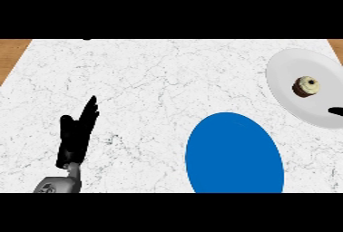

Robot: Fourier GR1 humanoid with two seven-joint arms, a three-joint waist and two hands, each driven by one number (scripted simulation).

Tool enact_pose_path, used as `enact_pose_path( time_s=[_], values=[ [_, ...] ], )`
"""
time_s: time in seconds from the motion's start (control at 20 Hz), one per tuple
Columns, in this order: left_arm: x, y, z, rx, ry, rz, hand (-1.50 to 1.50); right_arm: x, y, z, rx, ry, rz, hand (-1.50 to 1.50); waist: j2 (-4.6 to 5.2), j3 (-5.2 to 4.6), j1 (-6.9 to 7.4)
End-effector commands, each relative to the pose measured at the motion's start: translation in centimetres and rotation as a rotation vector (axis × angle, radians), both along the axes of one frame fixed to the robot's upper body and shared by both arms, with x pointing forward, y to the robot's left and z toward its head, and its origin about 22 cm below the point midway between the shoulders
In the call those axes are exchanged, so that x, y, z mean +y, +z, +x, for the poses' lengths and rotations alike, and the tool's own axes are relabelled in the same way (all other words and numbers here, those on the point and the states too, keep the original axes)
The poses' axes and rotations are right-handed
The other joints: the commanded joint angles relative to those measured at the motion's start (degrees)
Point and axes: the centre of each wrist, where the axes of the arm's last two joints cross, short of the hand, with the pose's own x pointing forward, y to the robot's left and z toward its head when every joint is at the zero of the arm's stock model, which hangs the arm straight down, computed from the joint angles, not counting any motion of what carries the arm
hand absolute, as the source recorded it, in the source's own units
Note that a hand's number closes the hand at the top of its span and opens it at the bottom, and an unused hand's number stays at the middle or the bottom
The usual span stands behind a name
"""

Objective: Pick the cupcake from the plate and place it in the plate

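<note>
A small cupcake (pixel 306 86) with a brown base and cream top sits on the white plate (pixel 295 68) at the right edge of the counter. A blue plate (pixel 233 154) lies in front of it, near the lower middle, with nothing on it. My left hand (pixel 75 136) rests at the lower left with its fingers straight and pointing up, far from both plates. Of my right hand only a black fingertip (pixel 335 110) shows at the right edge, over the white plate's near rim, just below and right of the cupcake.
The white marble counter (pixel 147 86) spreads across the view. Brown wooden strips (pixel 12 52) show at the top left and top right corners, beyond the counter's edges.
</note>
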Motion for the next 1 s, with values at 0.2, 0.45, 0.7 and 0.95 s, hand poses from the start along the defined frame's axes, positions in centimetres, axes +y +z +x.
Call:
enact_pose_path(
  time_s=[0.2,0.45,0.7,0.95],
  values=[
    [0.1,-0.5,-0.4,-0.013,0.011,0.005,0.0,-1.2,-1.3,-2.2,0.002,-0.065,-0.028,-1.5,0.0,0.03,0.03],
    [-1.2,-0.3,0.4,0.01,0.004,-0.005,0.0,-2.4,-0.9,-3.2,-0.014,-0.099,-0.01,-1.5,0.15,0.09,0.05],
    [0.9,0.2,0.7,0.002,-0.003,-0.007,0.0,-3.7,-0.1,-4.2,-0.053,-0.158,-0.021,-1.5,0.31,0.16,0.3],
    [-0.7,-0.4,-0.4,-0.011,0.001,-0.012,0.0,-5.1,-0.7,-6.7,-0.038,-0.212,-0.04,-1.5,0.29,0.25,0.42]
  ],
)
